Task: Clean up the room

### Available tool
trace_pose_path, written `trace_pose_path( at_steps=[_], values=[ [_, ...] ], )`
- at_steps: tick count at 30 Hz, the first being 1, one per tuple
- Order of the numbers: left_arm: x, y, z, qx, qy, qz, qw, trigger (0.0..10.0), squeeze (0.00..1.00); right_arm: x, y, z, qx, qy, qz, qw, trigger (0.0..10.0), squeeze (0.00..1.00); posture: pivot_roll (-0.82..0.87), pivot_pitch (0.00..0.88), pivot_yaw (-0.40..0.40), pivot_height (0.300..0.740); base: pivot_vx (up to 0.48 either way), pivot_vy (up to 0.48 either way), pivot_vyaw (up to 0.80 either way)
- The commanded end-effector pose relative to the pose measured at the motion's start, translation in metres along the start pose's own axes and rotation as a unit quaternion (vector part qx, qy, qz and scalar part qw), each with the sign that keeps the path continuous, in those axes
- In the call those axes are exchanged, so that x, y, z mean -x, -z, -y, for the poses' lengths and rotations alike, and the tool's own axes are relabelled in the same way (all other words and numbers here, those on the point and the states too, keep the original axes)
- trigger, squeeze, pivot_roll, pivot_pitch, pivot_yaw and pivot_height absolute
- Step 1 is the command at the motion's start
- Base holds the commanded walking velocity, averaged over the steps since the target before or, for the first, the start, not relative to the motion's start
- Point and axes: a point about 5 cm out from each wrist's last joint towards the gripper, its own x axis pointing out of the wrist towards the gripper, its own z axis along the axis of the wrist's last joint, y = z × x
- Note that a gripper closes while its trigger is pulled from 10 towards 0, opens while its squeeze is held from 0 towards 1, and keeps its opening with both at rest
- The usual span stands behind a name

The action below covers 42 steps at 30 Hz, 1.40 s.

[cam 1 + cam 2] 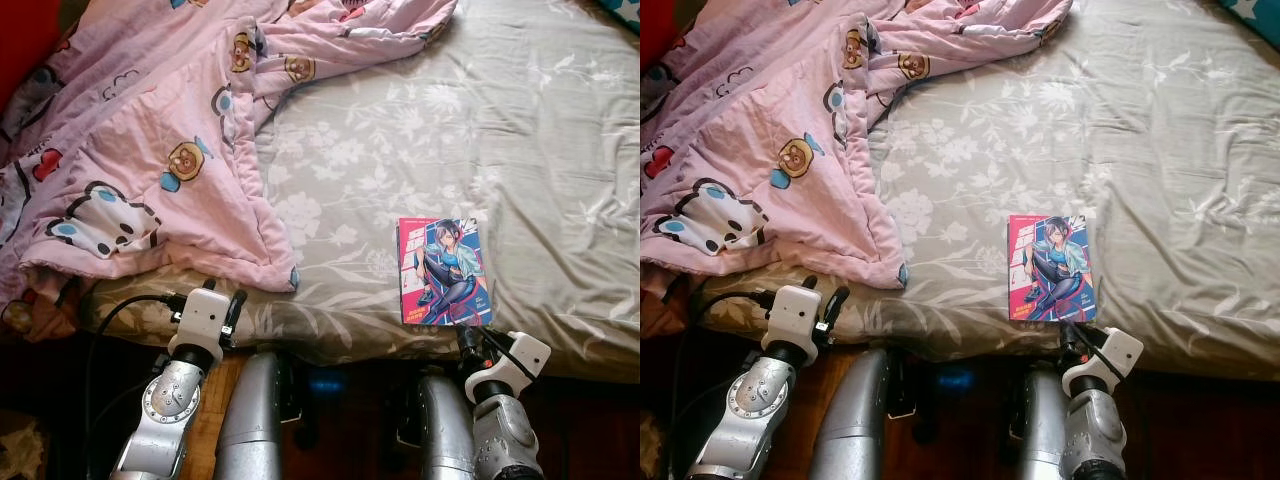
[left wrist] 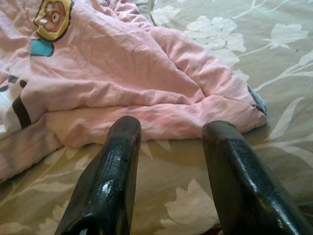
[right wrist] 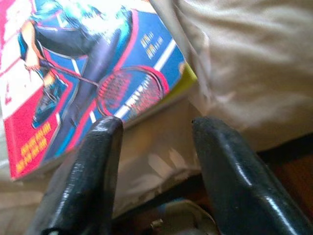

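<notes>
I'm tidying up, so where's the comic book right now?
In the left eye view, the comic book lies flat on the grey floral bedsheet near the bed's front edge, just beyond the right gripper.

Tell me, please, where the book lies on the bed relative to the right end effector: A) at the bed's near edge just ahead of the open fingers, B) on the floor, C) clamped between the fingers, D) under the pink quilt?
A: the book lies flat on the grey floral sheet by the near edge, just beyond the open right end effector, untouched.
</notes>
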Motion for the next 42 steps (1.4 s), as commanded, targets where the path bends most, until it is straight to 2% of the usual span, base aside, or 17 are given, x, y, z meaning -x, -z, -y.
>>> trace_pose_path(
  at_steps=[1, 2, 3, 4, 5, 6, 7, 13, 14, 15, 16, 20, 25, 28, 33, 42],
  values=[
    [0.009, 0.013, 0.003, 0.001, 0.002, -0.024, 1.0, 10.0, 0.0, 0.01, 0.015, 0.01, -0.005, 0.022, -0.032, 0.999, 10.0, 0.48, 0.23, 0.369, 0.004, 0.625, 0.0, 0.0, 0.0],
    [0.009, 0.013, 0.003, 0.001, 0.002, -0.024, 1.0, 10.0, 0.0, 0.01, 0.015, 0.01, -0.006, 0.021, -0.031, 0.999, 10.0, 0.48, 0.23, 0.369, 0.004, 0.625, 0.0, 0.0, 0.0],
    [0.008, 0.013, 0.003, 0.001, 0.002, -0.024, 1.0, 10.0, 0.0, 0.009, 0.015, 0.008, -0.016, 0.015, -0.029, 0.999, 10.0, 0.0, 0.23, 0.369, 0.003, 0.625, 0.0, 0.0, 0.0],
    [0.008, 0.013, 0.003, 0.002, 0.002, -0.023, 1.0, 10.0, 0.0, 0.008, 0.014, 0.005, -0.037, 0.002, -0.022, 0.999, 10.0, 0.0, 0.23, 0.369, 0.003, 0.625, 0.0, 0.0, 0.0],
    [0.008, 0.013, 0.003, 0.002, 0.002, -0.023, 1.0, 10.0, 0.0, 0.007, 0.013, 0.003, -0.047, -0.004, -0.018, 0.999, 10.0, 0.04, 0.23, 0.372, 0.004, 0.625, 0.0, 0.0, 0.0],
    [0.009, 0.013, 0.002, 0.001, 0.001, -0.022, 1.0, 10.0, 0.0, 0.006, 0.01, 0.001, -0.068, -0.01, -0.005, 0.998, 10.0, 0.66, 0.23, 0.373, 0.005, 0.625, 0.0, 0.0, 0.0],
    [0.009, 0.013, 0.001, 0.001, 0.0, -0.022, 1.0, 10.0, 0.0, 0.006, 0.008, 0.0, -0.086, -0.011, 0.004, 0.996, 10.0, 1.0, 0.23, 0.374, 0.005, 0.625, 0.0, 0.0, 0.0],
    [0.015, 0.015, -0.002, -0.002, -0.002, -0.025, 1.0, 10.0, 0.0, 0.006, 0.012, -0.002, -0.164, -0.018, 0.005, 0.986, 10.0, 1.0, 0.24, 0.388, 0.014, 0.625, 0.0, 0.0, 0.0],
    [0.016, 0.015, -0.002, -0.003, -0.001, -0.025, 1.0, 10.0, 0.0, 0.006, 0.014, 0.0, -0.18, -0.012, 0.0, 0.984, 10.0, 0.94, 0.24, 0.398, 0.023, 0.625, 0.0, 0.0, 0.0],
    [0.016, 0.015, -0.002, -0.003, 0.0, -0.026, 1.0, 10.0, 0.0, 0.006, 0.015, 0.0, -0.189, -0.009, -0.002, 0.982, 10.0, 0.94, 0.24, 0.398, 0.023, 0.625, 0.0, 0.0, 0.0],
    [0.017, 0.014, -0.001, -0.005, 0.004, -0.026, 1.0, 10.0, 0.0, 0.006, 0.017, 0.002, -0.207, 0.002, -0.011, 0.978, 10.0, 0.0, 0.25, 0.406, 0.029, 0.625, 0.0, 0.0, 0.0],
    [0.02, 0.011, -0.004, -0.008, 0.006, -0.022, 1.0, 10.0, 0.0, 0.003, 0.015, 0.001, -0.243, 0.002, -0.01, 0.97, 10.0, 0.0, 0.27, 0.428, 0.047, 0.625, 0.0, 0.0, 0.0],
    [0.025, 0.009, -0.005, -0.011, 0.011, -0.021, 1.0, 10.0, 0.0, -0.001, 0.01, -0.003, -0.252, -0.009, -0.004, 0.968, 10.0, 0.0, 0.29, 0.449, 0.063, 0.625, 0.0, 0.0, 0.0],
    [0.027, 0.006, -0.006, -0.014, 0.015, -0.019, 1.0, 10.0, 0.0, -0.01, 0.001, -0.016, -0.276, -0.043, 0.008, 0.96, 10.0, 0.0, 0.3, 0.471, 0.075, 0.625, 0.0, 0.0, 0.0],
    [0.031, -0.002, -0.008, -0.017, 0.018, -0.014, 1.0, 10.0, 0.0, -0.016, -0.003, -0.025, -0.279, -0.058, 0.006, 0.958, 10.0, 0.0, 0.32, 0.499, 0.088, 0.625, 0.0, 0.0, 0.0],
    [0.04, -0.006, -0.015, -0.025, 0.019, -0.019, 0.999, 10.0, 0.0, -0.015, -0.001, -0.025, -0.293, -0.056, 0.007, 0.954, 10.0, 0.0, 0.35, 0.533, 0.105, 0.625, 0.0, 0.0, 0.0]
  ],
)
